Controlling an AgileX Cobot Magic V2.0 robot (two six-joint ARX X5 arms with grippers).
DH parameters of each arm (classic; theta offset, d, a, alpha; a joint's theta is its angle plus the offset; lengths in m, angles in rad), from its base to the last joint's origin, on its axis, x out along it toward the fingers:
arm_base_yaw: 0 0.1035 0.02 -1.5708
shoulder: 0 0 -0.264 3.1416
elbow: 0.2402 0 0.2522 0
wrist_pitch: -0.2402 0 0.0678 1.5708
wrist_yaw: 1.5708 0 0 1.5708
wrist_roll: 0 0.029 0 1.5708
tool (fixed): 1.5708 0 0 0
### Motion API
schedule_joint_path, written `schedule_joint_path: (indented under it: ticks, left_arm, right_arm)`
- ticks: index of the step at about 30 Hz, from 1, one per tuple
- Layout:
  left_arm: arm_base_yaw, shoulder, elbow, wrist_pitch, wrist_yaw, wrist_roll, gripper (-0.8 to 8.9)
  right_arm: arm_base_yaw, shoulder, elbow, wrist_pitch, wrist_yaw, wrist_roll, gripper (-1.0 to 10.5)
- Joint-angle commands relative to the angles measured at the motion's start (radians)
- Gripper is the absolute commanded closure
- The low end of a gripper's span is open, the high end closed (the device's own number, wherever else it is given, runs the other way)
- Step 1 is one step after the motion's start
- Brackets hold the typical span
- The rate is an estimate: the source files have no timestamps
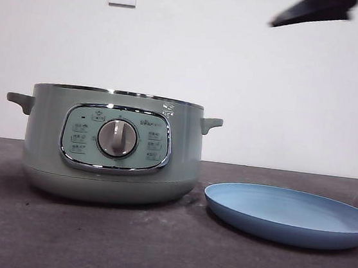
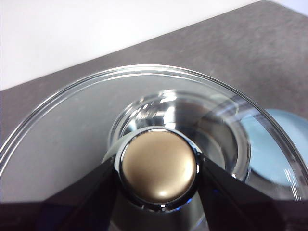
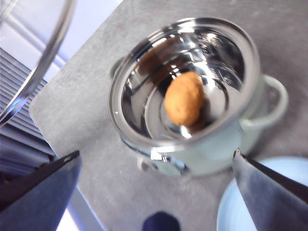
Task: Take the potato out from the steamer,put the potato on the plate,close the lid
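Glass lid (image 2: 144,144) is pinched at its knob by the left gripper (image 2: 159,168) — held high, so the steamer (image 1: 113,146) is opened. The right gripper (image 3: 154,192) is spread wide above the potato (image 3: 184,98); the plate (image 1: 289,214) is set beside, towards the bench's right edge.

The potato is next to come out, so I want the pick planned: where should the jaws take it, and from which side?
Come from straight above: the steamer is open, the lid held clear by the left gripper, and its deep wall blocks any sideways approach. The potato lies on its side on the shiny floor, so the open right gripper should probably close across its narrower middle.
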Motion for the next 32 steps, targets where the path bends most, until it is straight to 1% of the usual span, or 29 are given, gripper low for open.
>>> schedule_joint_path:
  ticks: [1,4,9,13,15,21,25,30,32]
  left_arm:
    - [0.005,-0.068,0.006,-0.024,-0.024,-0.014,8.22]
    - [0.005,-0.130,0.006,-0.098,-0.067,-0.033,8.22]
    - [0.005,-0.212,0.006,-0.178,-0.072,-0.063,8.22]
    - [0.005,-0.260,0.006,-0.227,-0.111,-0.081,8.22]
    - [0.005,-0.277,0.006,-0.257,-0.118,-0.081,8.22]
    - [0.005,-0.292,0.006,-0.308,-0.119,-0.081,8.22]
    - [0.005,-0.292,0.006,-0.311,-0.118,-0.081,8.22]
    - [0.005,-0.292,0.006,-0.318,-0.119,-0.081,8.22]
    - [0.004,-0.292,0.006,-0.318,-0.118,-0.080,8.22]
  right_arm:
    - [0.051,0.111,0.093,0.005,0.051,-0.011,3.2]
    - [0.112,0.237,0.211,-0.001,0.114,-0.028,3.2]
    - [0.188,0.416,0.386,-0.024,0.226,-0.071,3.2]
    - [0.233,0.526,0.470,-0.024,0.341,-0.104,3.2]
    - [0.248,0.565,0.489,-0.022,0.382,-0.117,3.2]
    - [0.271,0.644,0.491,0.029,0.442,-0.130,3.2]
    - [0.288,0.689,0.491,0.070,0.468,-0.130,3.2]
    - [0.293,0.737,0.491,0.096,0.472,-0.130,3.2]
    - [0.298,0.765,0.491,0.112,0.492,-0.130,3.2]
